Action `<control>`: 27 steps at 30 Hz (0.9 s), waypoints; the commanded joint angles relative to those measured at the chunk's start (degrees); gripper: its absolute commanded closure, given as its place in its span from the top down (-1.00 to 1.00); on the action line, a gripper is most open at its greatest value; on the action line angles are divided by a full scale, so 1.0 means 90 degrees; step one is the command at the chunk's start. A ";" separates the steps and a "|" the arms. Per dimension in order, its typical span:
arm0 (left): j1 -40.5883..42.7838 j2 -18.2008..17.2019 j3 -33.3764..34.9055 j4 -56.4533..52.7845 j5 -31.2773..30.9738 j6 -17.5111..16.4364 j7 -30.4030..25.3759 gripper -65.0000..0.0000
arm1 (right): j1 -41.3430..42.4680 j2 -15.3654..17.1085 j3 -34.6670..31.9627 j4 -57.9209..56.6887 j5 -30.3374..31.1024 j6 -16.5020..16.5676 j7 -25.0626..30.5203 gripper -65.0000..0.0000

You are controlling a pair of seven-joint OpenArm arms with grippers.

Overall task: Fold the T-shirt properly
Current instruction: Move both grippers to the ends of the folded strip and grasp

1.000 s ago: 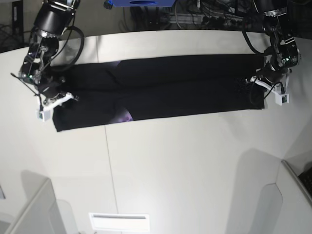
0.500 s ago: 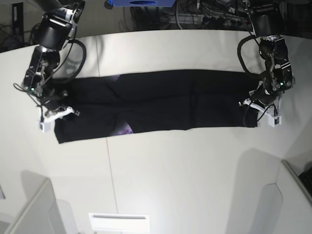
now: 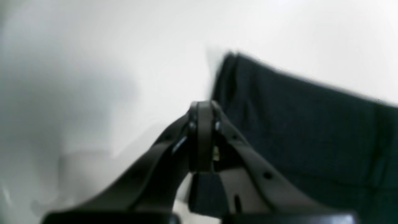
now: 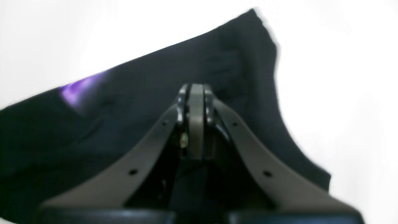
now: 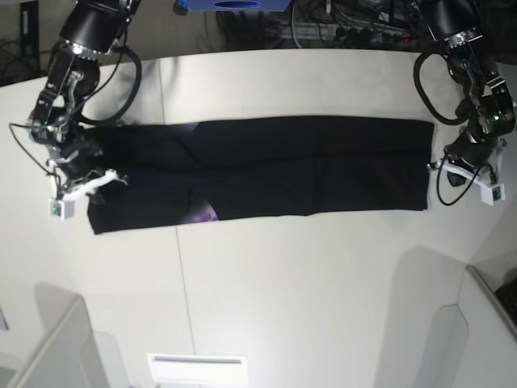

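Note:
The black T-shirt [image 5: 283,166] lies flat on the white table as a long folded band, with a bit of purple print [image 5: 202,214] showing at its near edge. My left gripper [image 5: 439,168] is shut and empty, just off the band's right end. In the left wrist view the left gripper [image 3: 201,105] is over bare table beside the cloth [image 3: 311,124]. My right gripper [image 5: 109,179] is shut over the band's left end. In the right wrist view the right gripper [image 4: 196,90] is above the black cloth [image 4: 149,74], and I see no cloth between the tips.
A blue object [image 5: 234,4] and cables [image 5: 347,20] lie beyond the table's far edge. White partitions stand at the near left [image 5: 48,347] and near right [image 5: 485,323]. A seam [image 5: 179,275] runs across the table top.
The shirt was dragged toward the near side, then stopped. The left gripper has moved right, off the shirt's end. The right gripper has shifted slightly left.

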 commanded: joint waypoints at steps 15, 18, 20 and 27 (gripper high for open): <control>0.0560 0.0612 -0.1277 0.0598 -0.0078 -0.1709 -0.0064 0.49 | -0.0755 -0.0150 -0.0134 0.1003 0.0045 0.0053 0.0119 -1.00; 0.0384 0.0612 -0.1277 0.0275 -0.0078 -0.1709 -0.0064 0.91 | -0.0843 -0.0140 -0.0329 0.1032 0.0045 0.0053 0.0119 -1.00; 0.0218 0.0612 -0.1277 -0.0116 -0.0078 -0.1709 -0.0064 0.91 | -0.0853 -0.0150 -0.0417 0.1032 0.0045 0.0053 0.0119 -1.00; -0.0290 0.0592 -0.0887 -0.1200 -0.0009 -0.1709 -0.0074 0.72 | -0.0863 -0.0169 -0.0427 0.1042 0.0045 0.0053 0.0119 -1.00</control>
